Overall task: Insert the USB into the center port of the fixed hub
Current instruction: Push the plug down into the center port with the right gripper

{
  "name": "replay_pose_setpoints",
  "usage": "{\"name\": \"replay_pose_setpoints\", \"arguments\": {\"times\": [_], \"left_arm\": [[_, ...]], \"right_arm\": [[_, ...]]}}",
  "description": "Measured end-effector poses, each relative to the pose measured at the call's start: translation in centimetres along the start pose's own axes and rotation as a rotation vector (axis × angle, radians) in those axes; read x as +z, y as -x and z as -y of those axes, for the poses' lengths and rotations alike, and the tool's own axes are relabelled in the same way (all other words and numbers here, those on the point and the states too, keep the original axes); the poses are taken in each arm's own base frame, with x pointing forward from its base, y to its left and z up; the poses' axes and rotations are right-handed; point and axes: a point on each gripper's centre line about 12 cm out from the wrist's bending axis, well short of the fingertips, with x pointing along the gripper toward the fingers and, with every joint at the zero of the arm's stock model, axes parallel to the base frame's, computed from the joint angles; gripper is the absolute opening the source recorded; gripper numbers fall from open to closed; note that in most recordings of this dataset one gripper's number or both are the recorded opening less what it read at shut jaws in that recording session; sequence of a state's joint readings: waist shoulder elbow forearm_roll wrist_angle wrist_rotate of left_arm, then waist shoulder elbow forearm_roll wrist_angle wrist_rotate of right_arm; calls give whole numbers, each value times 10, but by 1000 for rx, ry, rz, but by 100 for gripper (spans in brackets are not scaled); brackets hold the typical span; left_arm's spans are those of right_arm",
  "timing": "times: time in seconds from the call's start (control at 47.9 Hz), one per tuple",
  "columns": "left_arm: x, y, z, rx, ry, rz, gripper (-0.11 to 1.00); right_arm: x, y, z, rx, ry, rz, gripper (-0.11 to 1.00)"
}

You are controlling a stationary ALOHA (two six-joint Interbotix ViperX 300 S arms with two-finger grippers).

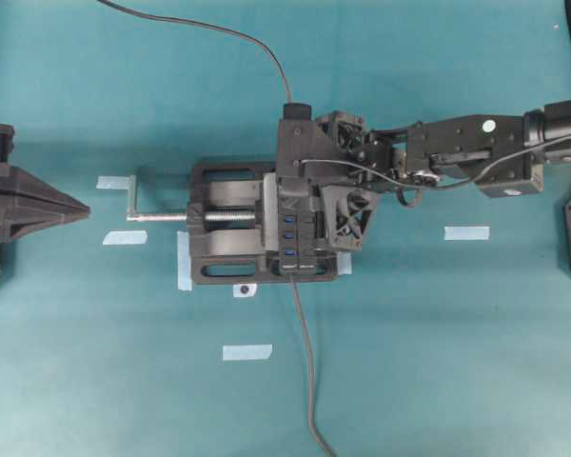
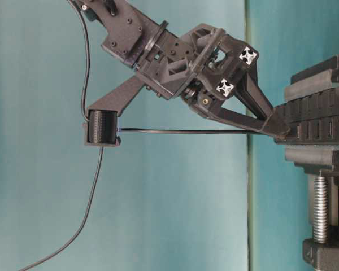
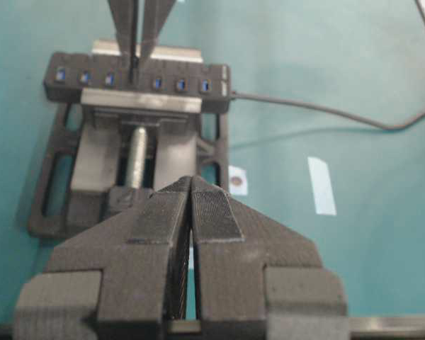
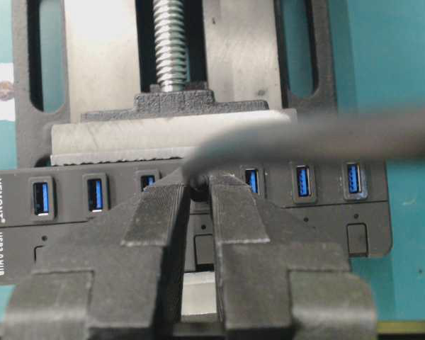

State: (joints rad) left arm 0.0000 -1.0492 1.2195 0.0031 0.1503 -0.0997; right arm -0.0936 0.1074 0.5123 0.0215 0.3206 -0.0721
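From overhead, the hub (image 1: 298, 231) lay clamped in a black vise (image 1: 230, 235) on the teal surface (image 1: 409, 362), with three blue ports showing below the arm. The right pincer (image 1: 290, 195) reached in from the right and covered the middle of the hub. A thin dark cable (image 1: 230, 30) ran from the top edge to the pincer. The hub's own grey lead (image 1: 306, 362) trailed off toward the bottom edge. The left pincer (image 1: 76, 210) sat well apart at the left edge, its fingers pressed together. Strips of pale tape (image 1: 466, 232) lay about the surface.

At table level, the right pincer (image 2: 277, 129) came down at a slant, its tips touching the hub (image 2: 316, 121), which rested on the vise (image 2: 322, 214). The cable (image 2: 186, 131) stretched level from the tips to a black block on the arm.

The left wrist view showed the left pincer (image 3: 190, 185) pressed together and holding nothing. Beyond it, the right pincer's tips (image 3: 136, 67) met the hub (image 3: 138, 81) between the third and fourth blue ports in view.

In the right wrist view, the right pincer (image 4: 197, 181) pinched the USB plug (image 4: 197, 180) at the center port (image 4: 198, 185), which the fingers mostly hid. Three blue ports showed on each side of it. How far the plug had entered could not be told. The cable (image 4: 326, 136) crossed the frame, blurred.
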Motion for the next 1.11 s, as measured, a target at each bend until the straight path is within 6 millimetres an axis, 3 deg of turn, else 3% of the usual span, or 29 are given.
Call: {"name": "replay_pose_setpoints", "arguments": {"times": [1.107], "left_arm": [[0, 0, 0, -1, 0, 0, 0]], "right_arm": [[1, -2, -1, 4, -2, -31, 9]]}}
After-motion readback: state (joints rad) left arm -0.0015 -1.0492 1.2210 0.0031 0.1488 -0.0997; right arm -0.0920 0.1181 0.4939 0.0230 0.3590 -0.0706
